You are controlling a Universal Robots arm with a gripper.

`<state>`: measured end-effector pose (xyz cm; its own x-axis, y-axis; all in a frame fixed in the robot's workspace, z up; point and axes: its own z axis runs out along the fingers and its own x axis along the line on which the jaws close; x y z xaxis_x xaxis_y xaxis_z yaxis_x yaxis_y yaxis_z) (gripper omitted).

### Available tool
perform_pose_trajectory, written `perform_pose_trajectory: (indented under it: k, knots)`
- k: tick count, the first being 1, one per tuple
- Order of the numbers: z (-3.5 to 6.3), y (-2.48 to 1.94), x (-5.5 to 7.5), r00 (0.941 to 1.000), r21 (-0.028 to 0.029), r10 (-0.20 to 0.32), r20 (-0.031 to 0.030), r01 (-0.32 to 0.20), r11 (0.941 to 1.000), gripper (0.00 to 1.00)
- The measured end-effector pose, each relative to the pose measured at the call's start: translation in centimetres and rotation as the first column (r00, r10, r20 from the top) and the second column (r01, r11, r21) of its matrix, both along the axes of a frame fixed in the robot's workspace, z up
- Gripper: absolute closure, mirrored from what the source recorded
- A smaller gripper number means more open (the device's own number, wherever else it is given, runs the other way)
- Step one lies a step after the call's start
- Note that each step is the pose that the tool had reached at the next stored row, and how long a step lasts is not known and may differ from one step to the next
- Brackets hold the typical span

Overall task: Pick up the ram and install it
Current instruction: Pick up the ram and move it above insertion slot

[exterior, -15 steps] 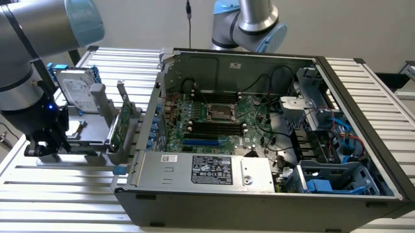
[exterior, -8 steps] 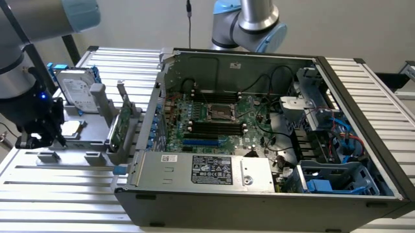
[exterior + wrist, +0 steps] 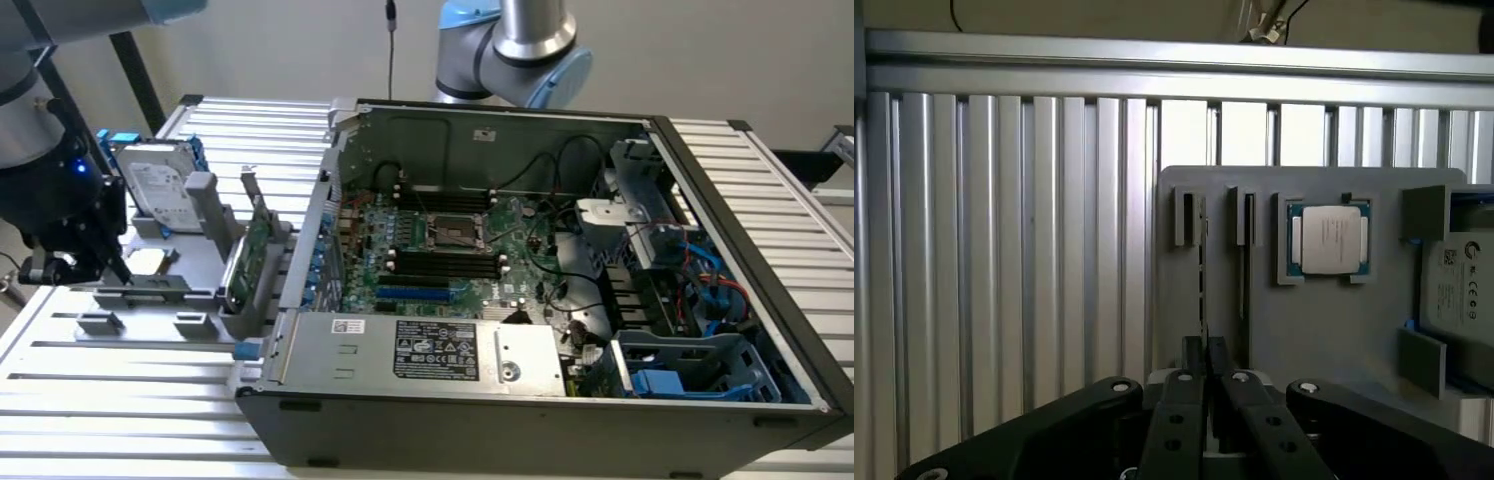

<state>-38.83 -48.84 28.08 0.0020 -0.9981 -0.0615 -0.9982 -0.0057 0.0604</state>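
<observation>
The jaws of the gripper (image 3: 1205, 350) are almost together, pinching the thin edge of the ram (image 3: 1202, 290). The ram hangs just above the gray holder (image 3: 1324, 330), beside a square silver chip (image 3: 1332, 238) and near the open computer (image 3: 534, 250).

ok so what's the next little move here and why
Probably a short straight lift. The gripper sits low over the grey fixture, jaws apparently closed on the thin edge of the ram, which hangs just above a slotted holder, so a sideways move could knock it.
</observation>
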Motion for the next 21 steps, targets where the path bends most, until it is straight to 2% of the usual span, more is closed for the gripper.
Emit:
perform_pose_trajectory:
  k: [10, 21]
  knots:
    - [4.55, 0.00, 3.9, 0.9999, 0.0008, 0.003, -0.0143, -0.003, 1.0000, 0.87]
    - [9.57, 0.00, 8.5, 0.9995, 0.0051, 0.014, -0.0270, -0.014, 0.9999, 0.87]
